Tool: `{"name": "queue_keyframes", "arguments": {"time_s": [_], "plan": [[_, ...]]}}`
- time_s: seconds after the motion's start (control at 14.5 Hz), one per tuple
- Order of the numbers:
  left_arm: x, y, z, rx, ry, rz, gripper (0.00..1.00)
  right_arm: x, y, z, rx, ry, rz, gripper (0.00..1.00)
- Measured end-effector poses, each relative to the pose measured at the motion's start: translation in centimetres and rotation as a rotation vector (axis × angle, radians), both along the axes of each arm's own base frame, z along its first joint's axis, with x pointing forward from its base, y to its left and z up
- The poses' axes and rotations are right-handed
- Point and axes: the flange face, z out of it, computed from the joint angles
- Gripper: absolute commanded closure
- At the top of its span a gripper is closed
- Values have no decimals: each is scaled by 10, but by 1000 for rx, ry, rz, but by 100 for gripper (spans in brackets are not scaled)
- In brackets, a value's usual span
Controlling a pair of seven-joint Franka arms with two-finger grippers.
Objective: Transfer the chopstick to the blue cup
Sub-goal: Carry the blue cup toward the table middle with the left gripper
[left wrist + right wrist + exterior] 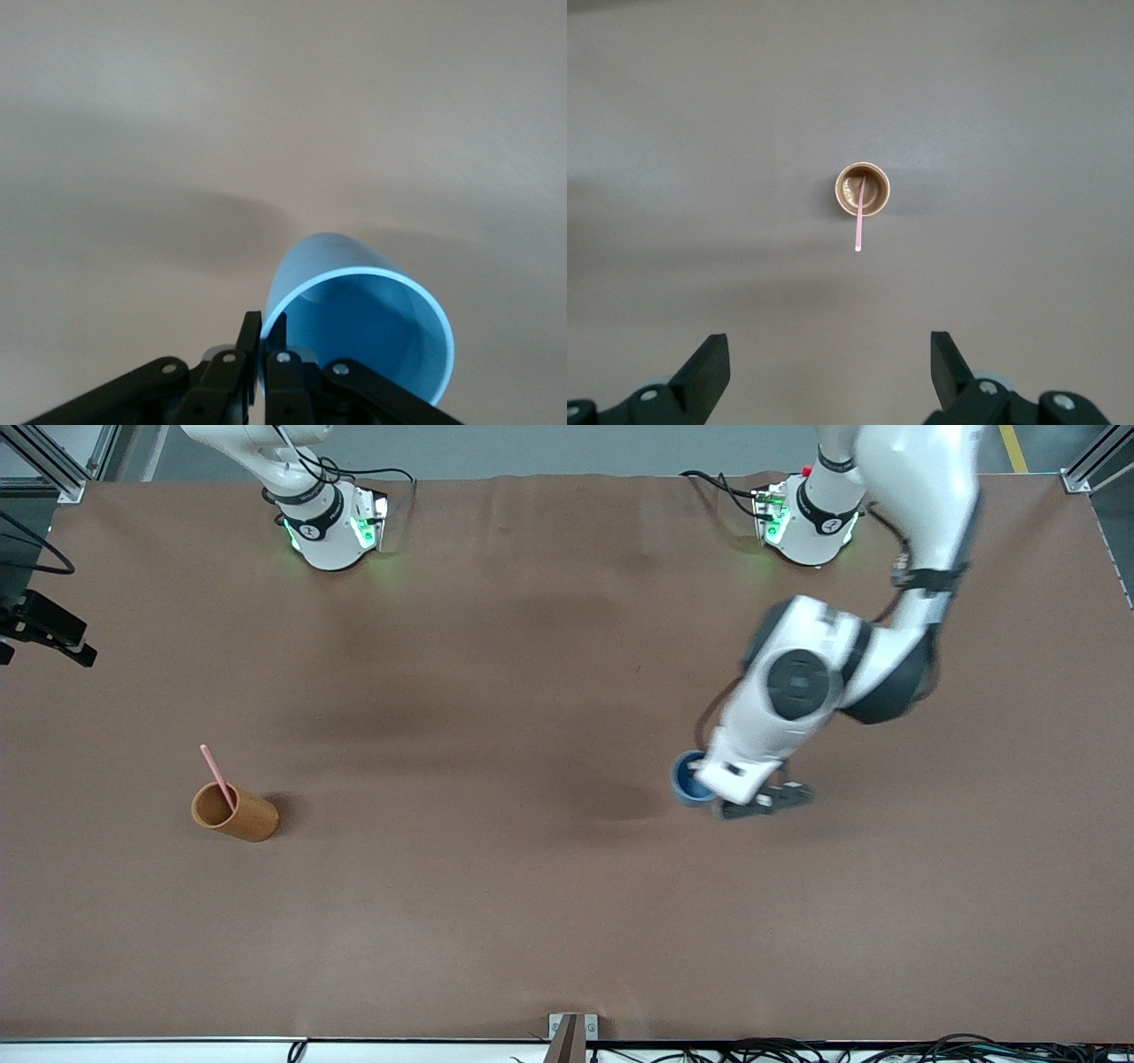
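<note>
- The left gripper (pixel 262 354), jaws pinched shut on the rim of the blue cup (pixel 363 332), holds that cup toward the left arm's end of the table (pixel 567 921); the front view shows the cup (pixel 689 778) half hidden under the arm's wrist.
- The chopstick (pixel 217 776) stands well apart from it, leaning in the wooden cup (pixel 235 813) near the right arm's end, its upper half jutting above the rim.
- The right gripper (pixel 831 376) hangs high over the wooden cup (pixel 863 189), jaws spread wide and holding nothing; the chopstick (pixel 860 223) lies ahead of the fingers, seen at a slant.
- The stick's long axis runs steeply upward, tilted away from the front camera, so the free top end is the part on offer.
- The right arm looks the nearer to the stick by far; the coming move probably turns on closing the wide stretch between stick and blue cup.
- The stick is thin, straight, pale pink and smooth; the wooden cup a plain orange-brown cylinder; the blue cup thin-walled, glossy, slightly tapered; the table covering matte brown, faintly creased.
</note>
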Motion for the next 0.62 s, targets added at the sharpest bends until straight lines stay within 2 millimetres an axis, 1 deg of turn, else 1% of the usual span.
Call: {"name": "queue_keyframes", "arguments": {"time_s": [0.07,0.14,0.28,0.41,0.48,0.62], "plan": [[-9,-29,-12,0,7,25,100,0,0,0,0,0,0,0],[-15,-51,-24,-4,15,42,100,0,-1,0,0,-1,-1,0],[-19,-79,-42,-32,15,67,100,1,-2,-1,0,-4,-4,0],[-22,-96,-53,-56,-1,81,100,3,-4,-3,-1,-4,-8,0],[-23,-101,-56,-62,-5,86,100,3,-6,-4,-1,-3,-10,0],[-25,-104,-58,-65,-7,85,100,4,-8,-5,-1,-1,-15,0]]}}
